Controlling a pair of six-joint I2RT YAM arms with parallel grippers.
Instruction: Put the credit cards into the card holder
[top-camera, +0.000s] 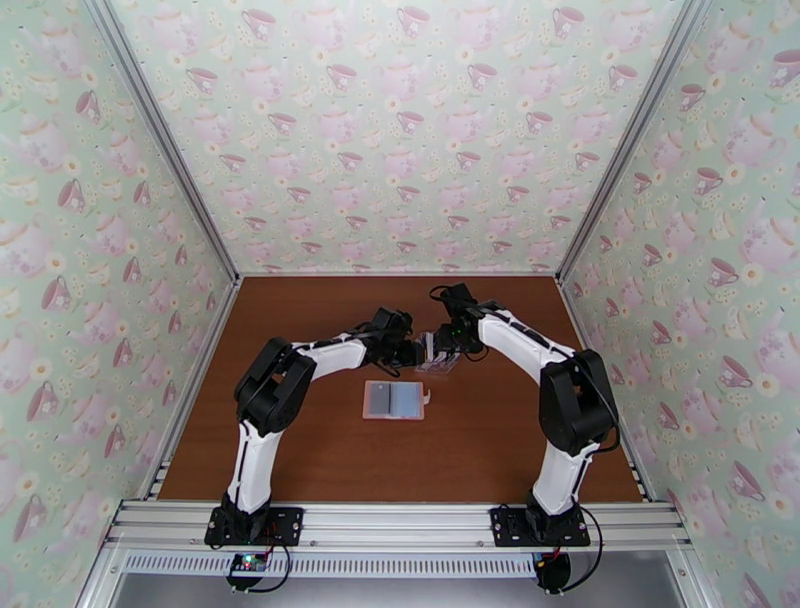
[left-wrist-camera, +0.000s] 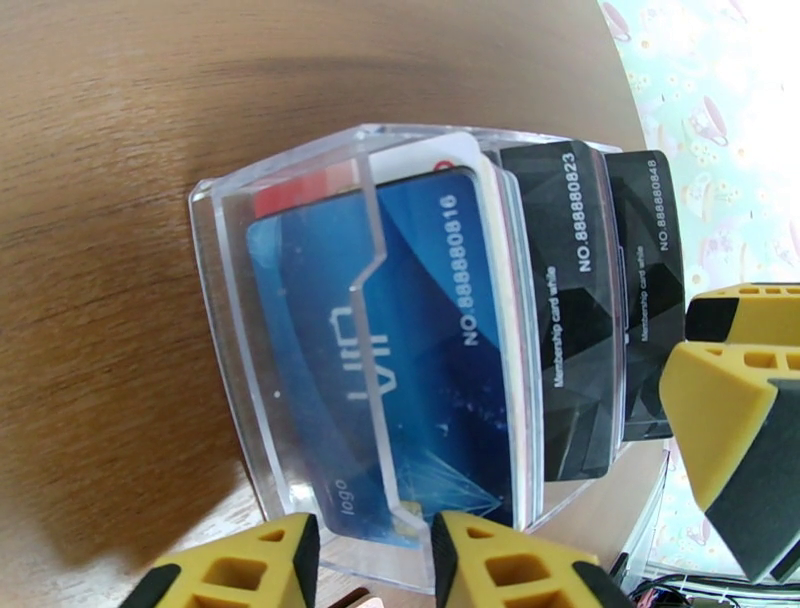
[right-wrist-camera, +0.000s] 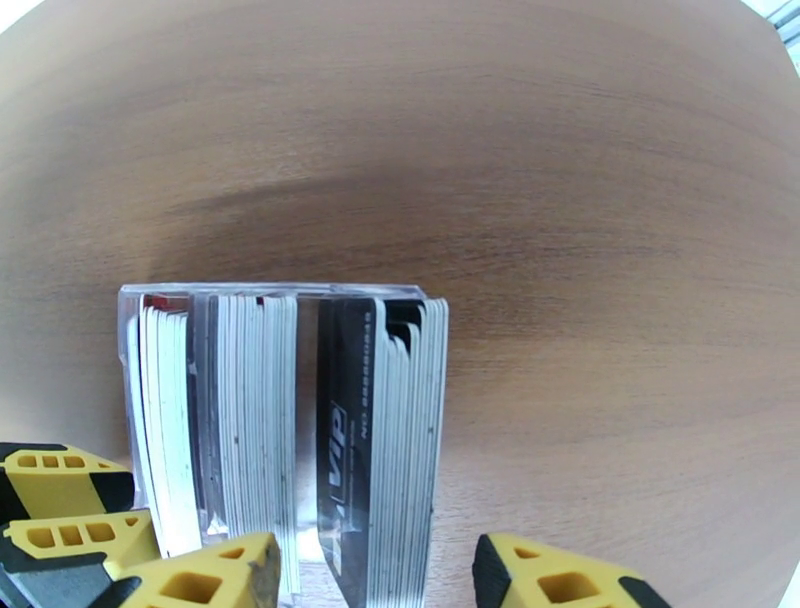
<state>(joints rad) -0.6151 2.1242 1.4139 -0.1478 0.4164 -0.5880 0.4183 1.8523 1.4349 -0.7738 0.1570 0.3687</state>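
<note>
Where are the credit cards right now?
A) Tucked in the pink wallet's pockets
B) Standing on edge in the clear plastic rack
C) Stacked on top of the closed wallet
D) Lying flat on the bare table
B: the credit cards stand on edge in the clear rack, and the card holder lies open on the table, apart from it.

The left arm (top-camera: 268, 392) and right arm (top-camera: 572, 398) rise from their bases, fold at the elbows and reach inward toward each other. The left pincer (top-camera: 416, 352) and right pincer (top-camera: 438, 347) meet nearly tip to tip, both angled down. Each one's yellow fingers (right-wrist-camera: 232, 572) stand apart, the right's wider.
</note>
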